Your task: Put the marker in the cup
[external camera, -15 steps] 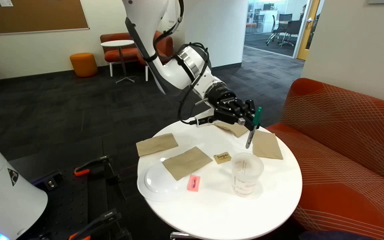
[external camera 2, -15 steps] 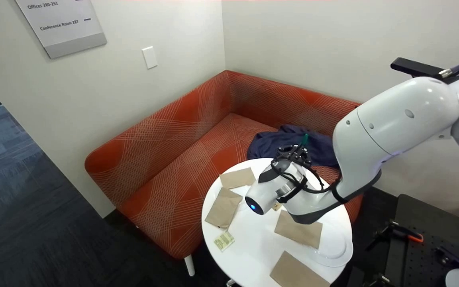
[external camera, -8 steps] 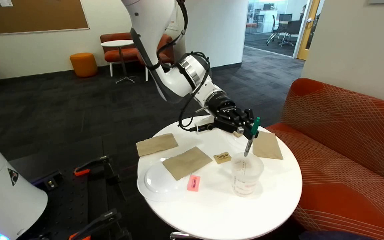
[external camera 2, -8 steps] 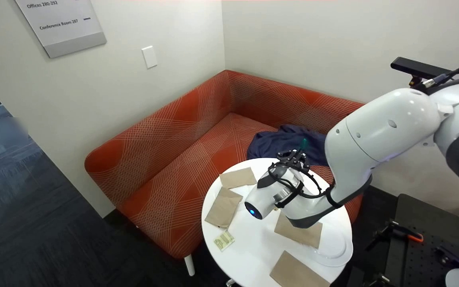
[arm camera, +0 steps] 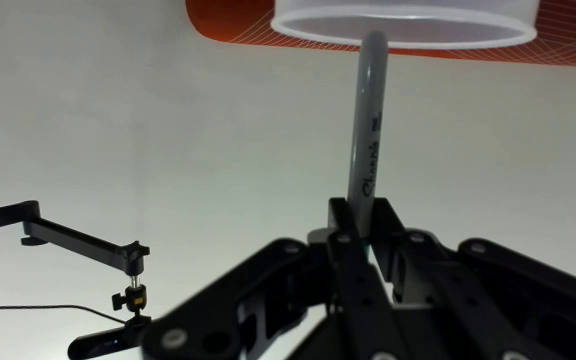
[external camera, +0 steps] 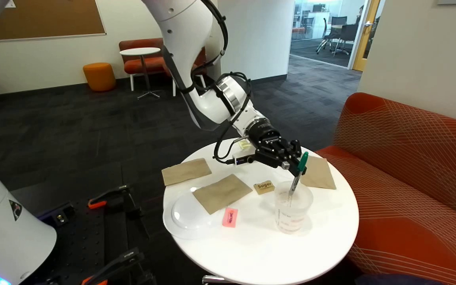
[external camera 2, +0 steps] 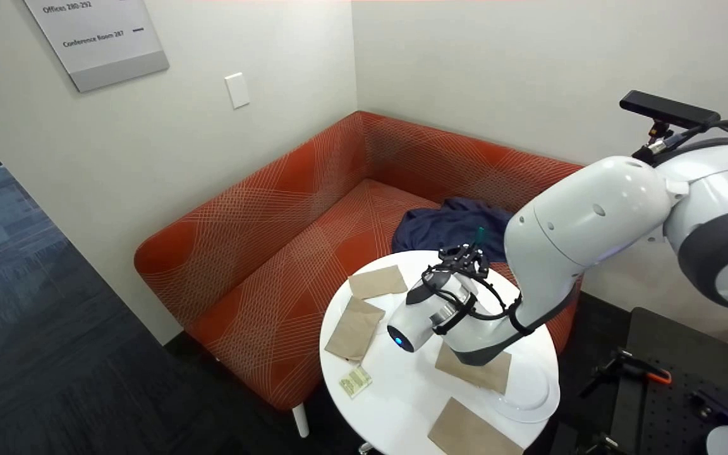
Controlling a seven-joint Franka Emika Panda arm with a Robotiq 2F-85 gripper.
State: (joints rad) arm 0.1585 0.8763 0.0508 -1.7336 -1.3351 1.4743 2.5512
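A pink packet (external camera: 230,217) and a Sugar packet (external camera: 264,187) lie on a table (external camera: 257,253) beside a red sofa (external camera: 414,186).

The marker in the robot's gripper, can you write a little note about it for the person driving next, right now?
Gripper: shut on the marker, which is tilted, green end up.
Cup: upright on the white table.
Done: marker picked up, gray tip at the cup's mouth; exact depth hard to tell.
Left: probably lower it in, let go, then back away.
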